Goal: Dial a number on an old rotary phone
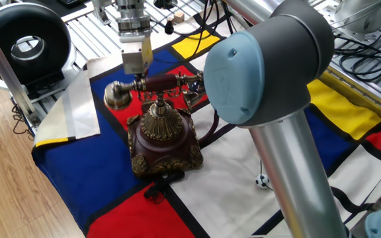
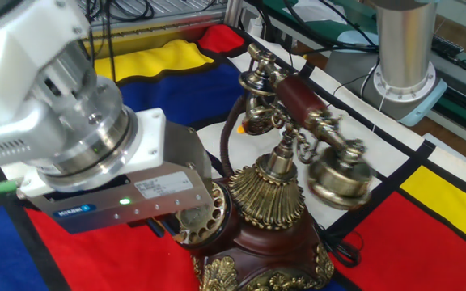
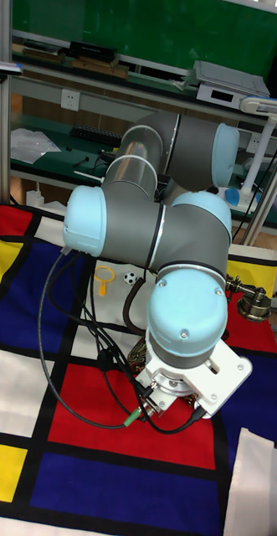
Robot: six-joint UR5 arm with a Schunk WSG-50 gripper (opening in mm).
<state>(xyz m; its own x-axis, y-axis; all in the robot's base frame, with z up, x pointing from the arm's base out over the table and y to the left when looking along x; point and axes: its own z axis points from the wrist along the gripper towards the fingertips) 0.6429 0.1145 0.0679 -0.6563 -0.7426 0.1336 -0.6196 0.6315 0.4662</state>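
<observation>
Old rotary phone (image 1: pixel 163 135): sitting on the worktop's checkered cloth (image 1: pixel 78 178), handset (image 2: pixel 306 109) lying in cradle. Gripper (image 2: pixel 186 222) hovering at dial (image 2: pixel 205 218); fingers' state cannot be told.

free room: bare checked cloth (image 1: pixel 71 175) in front of the old maroon and brass phone (image 1: pixel 164 135) | in the way: brass handset (image 2: pixel 310 121) lying across the top, dark cord (image 1: pixel 213 125) at its side | big black ring (image 1: pixel 22 43) sits well apart at the table corner | small black-and-white ball (image 1: pixel 262 180) near the grey arm
</observation>
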